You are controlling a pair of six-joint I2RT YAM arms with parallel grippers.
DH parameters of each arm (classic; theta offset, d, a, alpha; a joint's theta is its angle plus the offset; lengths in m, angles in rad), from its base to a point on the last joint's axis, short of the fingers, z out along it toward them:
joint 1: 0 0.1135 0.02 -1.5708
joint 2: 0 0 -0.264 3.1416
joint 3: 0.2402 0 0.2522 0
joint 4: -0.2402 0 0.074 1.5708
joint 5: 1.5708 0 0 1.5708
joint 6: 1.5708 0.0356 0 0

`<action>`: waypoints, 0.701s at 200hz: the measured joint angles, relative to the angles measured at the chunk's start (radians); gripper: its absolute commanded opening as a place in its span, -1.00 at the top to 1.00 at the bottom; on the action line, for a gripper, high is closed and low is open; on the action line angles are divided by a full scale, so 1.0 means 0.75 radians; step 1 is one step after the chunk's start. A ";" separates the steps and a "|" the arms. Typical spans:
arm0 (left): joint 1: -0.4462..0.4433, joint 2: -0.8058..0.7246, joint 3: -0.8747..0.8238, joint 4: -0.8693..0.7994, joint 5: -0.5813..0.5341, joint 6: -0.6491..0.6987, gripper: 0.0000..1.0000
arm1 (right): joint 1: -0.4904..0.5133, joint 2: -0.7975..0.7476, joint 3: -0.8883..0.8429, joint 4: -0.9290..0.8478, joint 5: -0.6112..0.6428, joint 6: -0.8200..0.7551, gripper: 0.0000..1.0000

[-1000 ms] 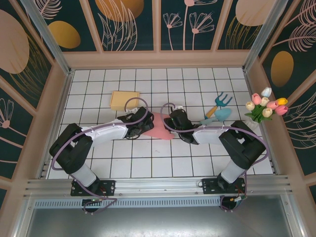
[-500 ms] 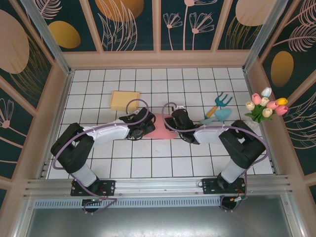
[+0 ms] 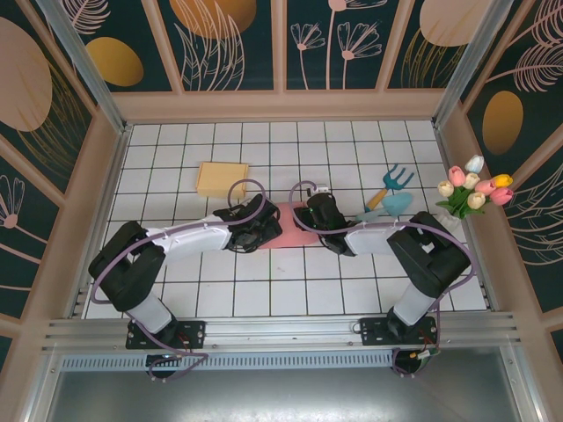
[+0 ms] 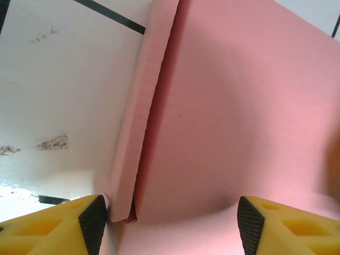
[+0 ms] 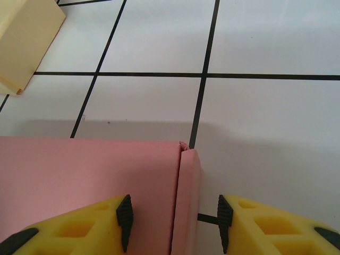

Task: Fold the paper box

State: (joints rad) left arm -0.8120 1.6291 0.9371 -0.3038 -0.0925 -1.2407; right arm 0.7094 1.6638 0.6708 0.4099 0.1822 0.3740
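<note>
Pink box lies flat on the bench, near the yellow box. Left fingers and right fingers stand open, straddling its 2 side flaps, seemingly unclamped. Pinch squarely, then crease along the fold.

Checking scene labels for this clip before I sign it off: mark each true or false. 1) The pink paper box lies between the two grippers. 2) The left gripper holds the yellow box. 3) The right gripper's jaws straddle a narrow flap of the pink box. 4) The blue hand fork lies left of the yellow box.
1) True. The pink paper box lies between the left gripper and the right gripper.
2) False. The yellow box lies on the table, apart from both grippers.
3) True. The jaws stand open, one on each side of the flap.
4) False. The blue hand fork lies to the right, near the flowers.
</note>
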 measured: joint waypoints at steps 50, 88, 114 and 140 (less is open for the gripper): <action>0.000 -0.038 -0.001 0.001 0.040 -0.065 -0.36 | -0.002 -0.001 -0.011 0.018 -0.001 0.005 0.00; -0.012 -0.050 -0.001 -0.020 -0.009 -0.084 -0.41 | -0.002 0.000 -0.017 0.030 -0.005 0.014 0.00; -0.014 -0.060 -0.011 -0.027 -0.073 -0.083 -0.53 | -0.003 0.000 -0.024 0.040 -0.006 0.014 -0.02; -0.014 -0.062 -0.072 0.000 -0.062 -0.081 -0.63 | -0.010 -0.001 -0.041 0.069 -0.029 0.025 -0.02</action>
State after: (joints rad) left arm -0.8223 1.5829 0.8833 -0.3038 -0.1387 -1.3018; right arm 0.7017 1.6634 0.6403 0.4618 0.1604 0.3931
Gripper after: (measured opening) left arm 0.799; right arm 0.511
